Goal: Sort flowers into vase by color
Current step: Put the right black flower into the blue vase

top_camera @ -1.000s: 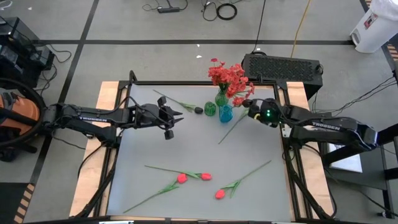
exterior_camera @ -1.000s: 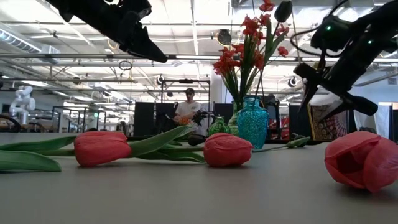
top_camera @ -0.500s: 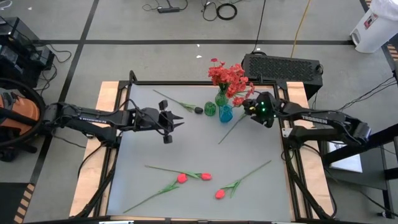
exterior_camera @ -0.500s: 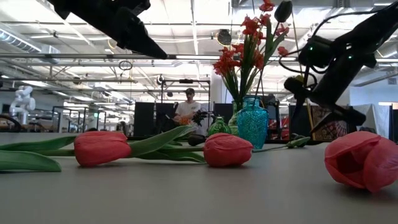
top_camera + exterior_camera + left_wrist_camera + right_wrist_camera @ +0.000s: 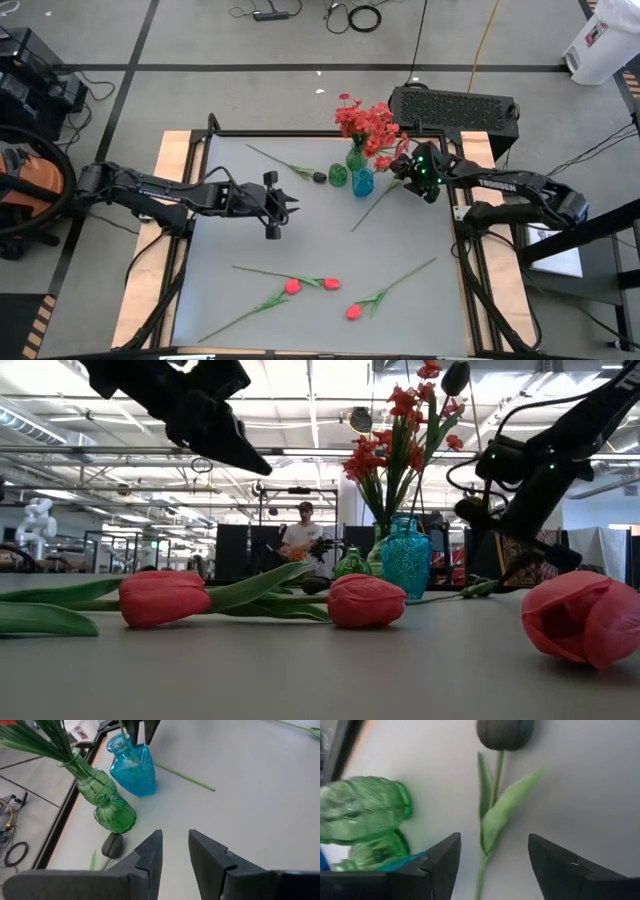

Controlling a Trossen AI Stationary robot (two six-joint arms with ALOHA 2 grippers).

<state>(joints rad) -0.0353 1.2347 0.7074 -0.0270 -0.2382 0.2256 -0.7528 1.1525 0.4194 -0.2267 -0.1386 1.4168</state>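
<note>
Fingers on right gripper wide apart, empty, hovering just beside blue vase; left gripper part open, empty. Dark tulip on table near green vase; risk: clipping a vase

Grey concrete floor crossed by dark tape lines, cables trailing along the far edge. A white bin sits in the corner. Beyond the tabletop, a bright hall with ceiling strip lights; a person stands far back.
</note>
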